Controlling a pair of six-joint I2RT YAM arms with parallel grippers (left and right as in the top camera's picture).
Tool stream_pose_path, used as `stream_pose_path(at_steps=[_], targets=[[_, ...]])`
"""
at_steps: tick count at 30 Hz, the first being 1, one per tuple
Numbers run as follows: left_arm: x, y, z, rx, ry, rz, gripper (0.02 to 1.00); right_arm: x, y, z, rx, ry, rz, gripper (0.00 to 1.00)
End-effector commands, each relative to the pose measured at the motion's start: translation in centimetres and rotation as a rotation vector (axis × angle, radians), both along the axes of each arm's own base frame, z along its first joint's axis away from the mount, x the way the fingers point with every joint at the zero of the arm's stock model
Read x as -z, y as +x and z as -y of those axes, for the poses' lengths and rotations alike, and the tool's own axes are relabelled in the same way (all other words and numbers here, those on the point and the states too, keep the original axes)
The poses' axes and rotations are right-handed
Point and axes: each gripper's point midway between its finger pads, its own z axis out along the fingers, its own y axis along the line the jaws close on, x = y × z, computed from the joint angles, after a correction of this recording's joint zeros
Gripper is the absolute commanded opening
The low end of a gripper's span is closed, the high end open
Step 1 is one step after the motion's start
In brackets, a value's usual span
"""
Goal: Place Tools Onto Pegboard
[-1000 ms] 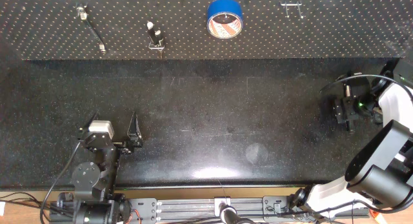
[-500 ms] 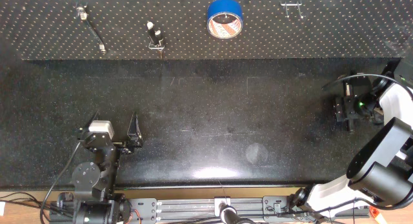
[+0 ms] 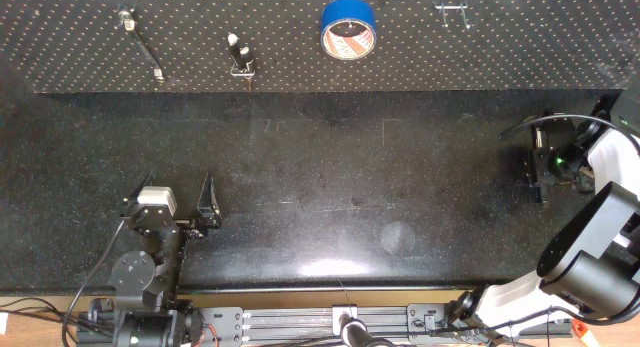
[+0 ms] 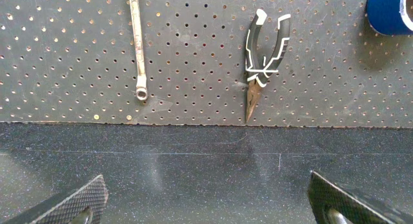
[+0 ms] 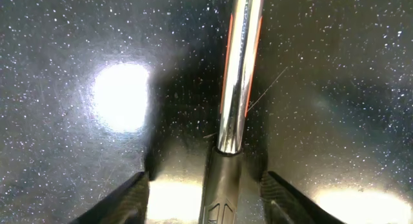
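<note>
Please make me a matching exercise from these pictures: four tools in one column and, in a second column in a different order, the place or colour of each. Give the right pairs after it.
Column one
1. wrench
2. pliers
3. tape roll
4. chrome-shafted tool

Column two
A. black and white handles, nose pointing toward the worktop
B. lies on the worktop between the right gripper's fingers
C. long and silver, hangs toward the left of the pegboard
D. blue, hangs on the pegboard

Pairs: 1-C, 2-A, 3-D, 4-B

Black speckled worktop (glossy), bright patch of reflected light near its front edge
</note>
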Motion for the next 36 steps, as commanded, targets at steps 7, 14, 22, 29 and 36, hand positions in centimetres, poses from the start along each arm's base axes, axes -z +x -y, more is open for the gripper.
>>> stream_pose_path(at_steps=[7, 14, 22, 29, 36], targets=[[-0.02, -0.02, -0.06, 0.001, 0.008, 0.006, 0.996, 0.43, -0.62, 0.12, -0.034, -0.005, -0.025, 0.417], [0.00, -0.01, -0.06, 0.001, 0.008, 0.006, 0.996, 0.45, -0.86, -0.05, -0.064, -0.001, -0.034, 0.338], [-0.02, -0.02, -0.06, 0.001, 0.008, 0.006, 0.998, 0.45, -1.02, -0.17, -0.079, 0.002, -0.041, 0.290], [-0.02, -0.02, -0.06, 0.001, 0.008, 0.006, 0.996, 0.47, -1.05, -0.19, -0.079, 0.003, -0.042, 0.226], [0.00, -0.01, -0.06, 0.001, 0.008, 0.006, 0.996, 0.47, -1.05, -0.20, -0.059, 0.006, -0.042, 0.196]])
